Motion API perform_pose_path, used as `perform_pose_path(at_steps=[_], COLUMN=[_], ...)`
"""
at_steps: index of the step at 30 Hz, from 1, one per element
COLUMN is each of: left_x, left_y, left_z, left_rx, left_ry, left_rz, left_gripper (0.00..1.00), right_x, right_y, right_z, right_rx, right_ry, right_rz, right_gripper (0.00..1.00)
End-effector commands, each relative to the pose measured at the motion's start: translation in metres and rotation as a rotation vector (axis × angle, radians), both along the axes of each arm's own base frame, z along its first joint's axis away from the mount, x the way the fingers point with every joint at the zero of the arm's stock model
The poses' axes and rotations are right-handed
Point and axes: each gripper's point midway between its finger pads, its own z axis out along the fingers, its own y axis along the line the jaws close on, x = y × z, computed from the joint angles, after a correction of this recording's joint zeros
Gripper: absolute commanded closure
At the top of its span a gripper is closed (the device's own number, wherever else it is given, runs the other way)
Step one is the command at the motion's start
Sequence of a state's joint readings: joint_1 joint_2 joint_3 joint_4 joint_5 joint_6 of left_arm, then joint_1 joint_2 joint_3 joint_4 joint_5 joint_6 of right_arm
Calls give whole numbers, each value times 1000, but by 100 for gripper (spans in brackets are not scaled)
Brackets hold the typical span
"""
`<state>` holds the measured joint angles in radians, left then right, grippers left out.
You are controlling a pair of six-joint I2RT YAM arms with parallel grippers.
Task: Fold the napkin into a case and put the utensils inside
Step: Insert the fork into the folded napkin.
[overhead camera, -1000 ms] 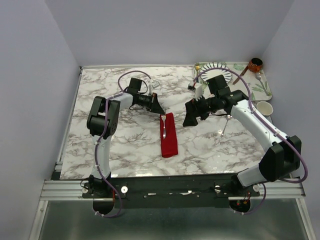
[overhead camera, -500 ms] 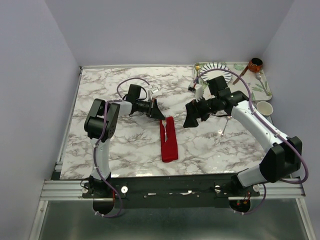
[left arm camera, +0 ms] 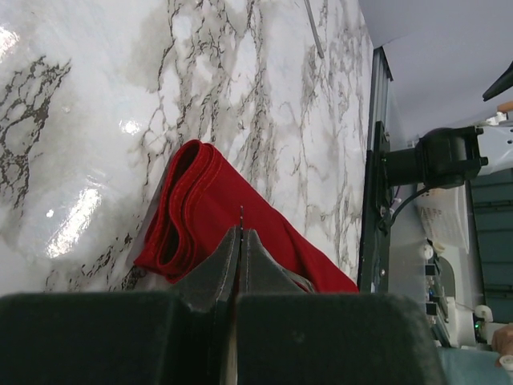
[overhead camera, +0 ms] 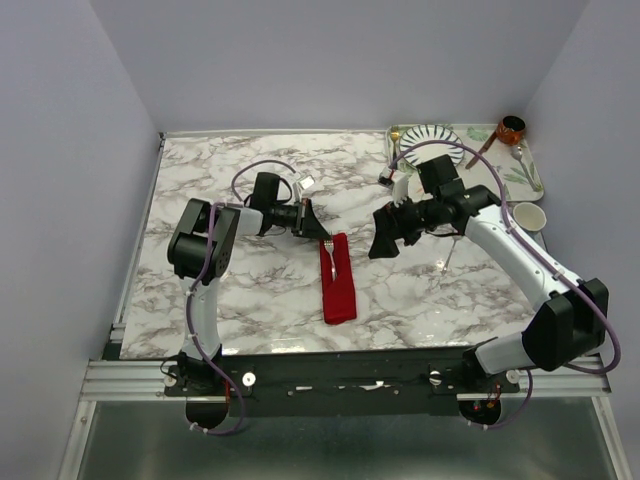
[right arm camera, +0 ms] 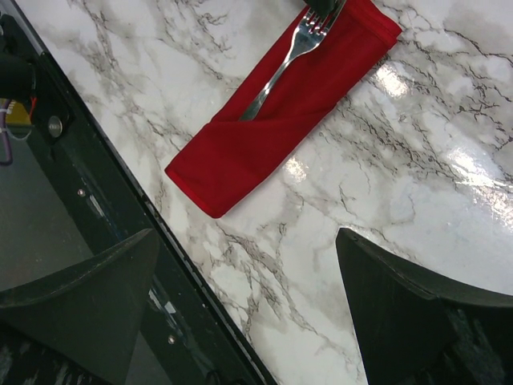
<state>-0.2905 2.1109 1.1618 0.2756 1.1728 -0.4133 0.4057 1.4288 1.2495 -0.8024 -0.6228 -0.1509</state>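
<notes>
The napkin [overhead camera: 340, 290] lies mid-table as a narrow red case [right arm camera: 240, 152], its layered end facing the left wrist camera [left arm camera: 200, 200]. A silver fork [overhead camera: 330, 257] lies along it, with its handle tucked under the fold and its tines [right arm camera: 314, 22] sticking out. My left gripper [overhead camera: 320, 231] is shut at the tines, and a thin sliver of metal shows between its tips [left arm camera: 240, 233]. My right gripper [overhead camera: 383, 240] hovers wide open to the right of the case, with bare marble between its fingers [right arm camera: 247, 237]. Another slim silver utensil [overhead camera: 449, 252] lies further right.
A tray [overhead camera: 540, 185] at the back right carries a striped plate [overhead camera: 432, 135], a brown pot [overhead camera: 511, 128] and a spoon [overhead camera: 520, 155]. A white cup [overhead camera: 527, 216] stands just in front of the tray. The table's dark near rail [right arm camera: 104, 216] runs along its front edge.
My left gripper has shifted a little toward the near edge. The case and fork slid slightly nearer with it. The right gripper has barely moved and is still open.
</notes>
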Motion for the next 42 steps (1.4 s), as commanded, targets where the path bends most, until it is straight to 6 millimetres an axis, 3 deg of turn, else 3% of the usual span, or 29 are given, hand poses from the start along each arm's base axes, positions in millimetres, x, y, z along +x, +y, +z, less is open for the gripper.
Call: perform_pose_path(at_steps=[1,29,31,38,42], left_x=[-11,-48,-48,-40,-30], left_y=[-1,2,1,2,5], left_z=[18,0,0,10,20], left_rx=[-30,33,36,73,114], left_ry=[-32,-32,-34,-97,-173], left_rz=[-28,-108,-112,-107,-94], left_gripper=[97,94,91,65,60], right_x=[-5,-4,-3,-1,1], right_y=[-1,-1,-1,-2,-4], right_z=[4,3,4,5,7], right_rx=[15,10,12,3,-9], right_ry=[-12,-12,-17,-29,-46], right_rz=[14,15,15,11,4], right_gripper=[0,0,0,0,0])
